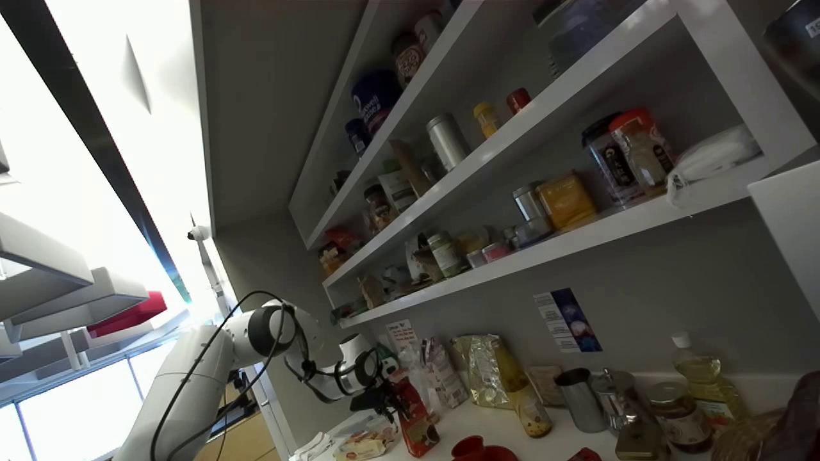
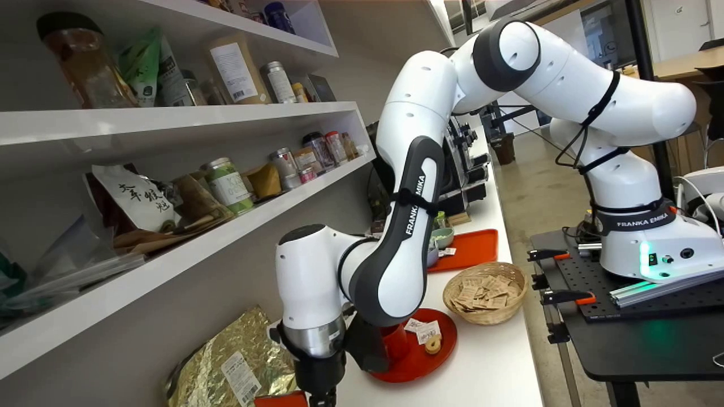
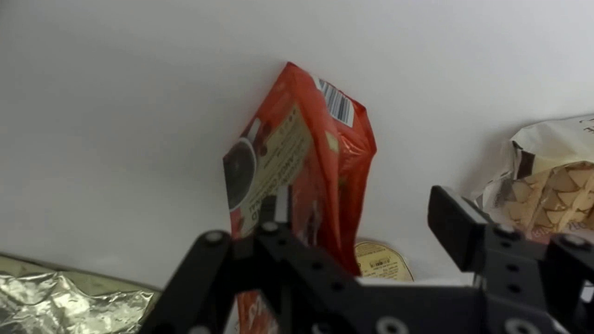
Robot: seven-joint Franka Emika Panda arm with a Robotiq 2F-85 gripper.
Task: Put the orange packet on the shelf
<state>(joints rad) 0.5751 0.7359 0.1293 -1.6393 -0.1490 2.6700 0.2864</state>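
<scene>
The orange packet (image 1: 418, 419) is a glossy red-orange bag standing on the white counter. In the wrist view the packet (image 3: 345, 162) shows a barcode on its end and a pale printed face. A small red-orange piece (image 2: 280, 400) at the bottom edge of an exterior view seems to be part of it. My gripper (image 3: 359, 208) is open. Its left finger overlaps the packet's printed face; its right finger is apart from the packet. I cannot tell whether the packet lies between the fingers. The shelf (image 1: 544, 251), the lowest white board, also shows in an exterior view (image 2: 169, 271), above the gripper.
Bags and jars, such as a green-labelled jar (image 2: 229, 186), stand on the shelf. A gold foil bag (image 1: 483, 371) and a cookie bag (image 3: 561, 190) are near the packet. A red plate (image 2: 435, 362) and a wicker basket (image 2: 492, 314) are on the counter.
</scene>
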